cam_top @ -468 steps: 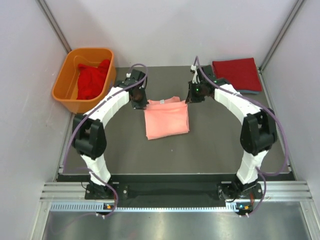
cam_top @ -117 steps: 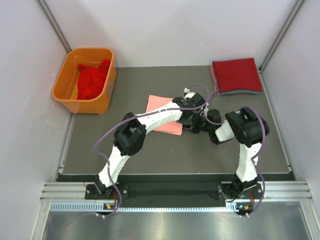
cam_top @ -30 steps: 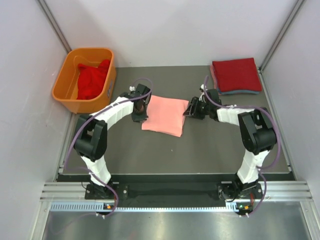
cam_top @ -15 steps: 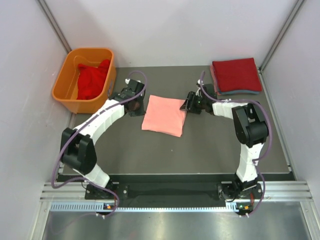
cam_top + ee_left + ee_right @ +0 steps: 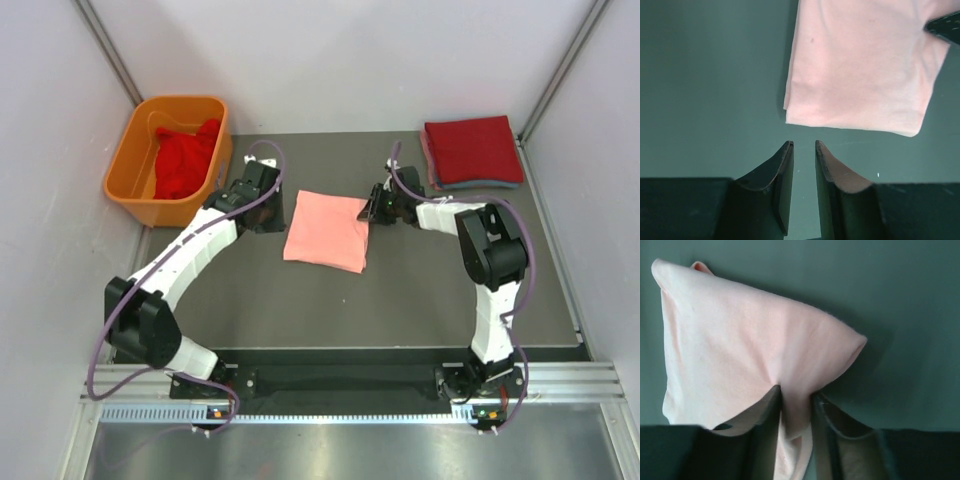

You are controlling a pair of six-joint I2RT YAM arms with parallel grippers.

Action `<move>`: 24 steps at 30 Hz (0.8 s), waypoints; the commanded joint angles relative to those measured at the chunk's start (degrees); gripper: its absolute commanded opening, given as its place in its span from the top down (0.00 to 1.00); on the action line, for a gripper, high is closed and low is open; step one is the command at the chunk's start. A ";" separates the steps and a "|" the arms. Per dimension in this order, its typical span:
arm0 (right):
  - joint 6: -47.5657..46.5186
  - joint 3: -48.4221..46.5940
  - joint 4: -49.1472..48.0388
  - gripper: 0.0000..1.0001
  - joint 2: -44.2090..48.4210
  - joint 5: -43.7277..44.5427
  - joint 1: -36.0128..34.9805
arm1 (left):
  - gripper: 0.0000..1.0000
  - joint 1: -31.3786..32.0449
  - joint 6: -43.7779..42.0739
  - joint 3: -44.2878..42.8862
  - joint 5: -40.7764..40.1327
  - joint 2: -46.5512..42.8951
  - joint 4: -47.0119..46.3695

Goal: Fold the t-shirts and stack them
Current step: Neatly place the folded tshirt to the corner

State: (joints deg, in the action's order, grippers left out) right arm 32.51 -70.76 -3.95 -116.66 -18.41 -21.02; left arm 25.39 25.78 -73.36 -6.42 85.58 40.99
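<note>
Salmon-pink t-shirt [image 5: 326, 231], folded, lies on the counter [image 5: 420, 290] well left of the red folded stack [image 5: 472, 150]. The right tool [image 5: 796, 395] pinches its stack-side edge (cloth bunched between the fingers). The left tool [image 5: 804, 147], narrow and empty, sits just off the opposite edge.

I'm seeing a plain salmon-pink tee [image 5: 327, 231] mid-table; a red tee [image 5: 185, 160] in an orange tub [image 5: 122, 165] at 10 o'clock; a dark-red folded tee [image 5: 472, 148] at 1 o'clock.

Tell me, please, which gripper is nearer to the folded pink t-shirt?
Right. The right gripper is pinching the right edge of the pink t-shirt, with cloth between its fingers. The left gripper sits just off the left side, touching nothing.
</note>
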 commanded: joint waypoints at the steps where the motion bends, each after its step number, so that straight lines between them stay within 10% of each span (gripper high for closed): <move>1: -0.69 -1.22 3.68 0.73 -3.39 1.19 -1.05 | 0.71 0.19 -1.70 0.67 0.01 -4.81 -0.65; 5: -1.22 -1.13 -0.45 1.00 -3.05 -0.83 -0.43 | 0.70 0.19 -1.87 1.99 -0.18 -6.39 -0.56; 24: -17.56 -6.75 6.75 1.00 9.44 1.54 6.16 | 0.70 0.19 -2.58 7.89 1.93 -7.53 -2.41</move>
State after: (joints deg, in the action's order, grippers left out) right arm 20.05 -73.69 0.34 -110.39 -17.74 -16.27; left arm 25.39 24.25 -65.65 -5.30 79.85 40.56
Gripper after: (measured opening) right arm 0.034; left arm 0.299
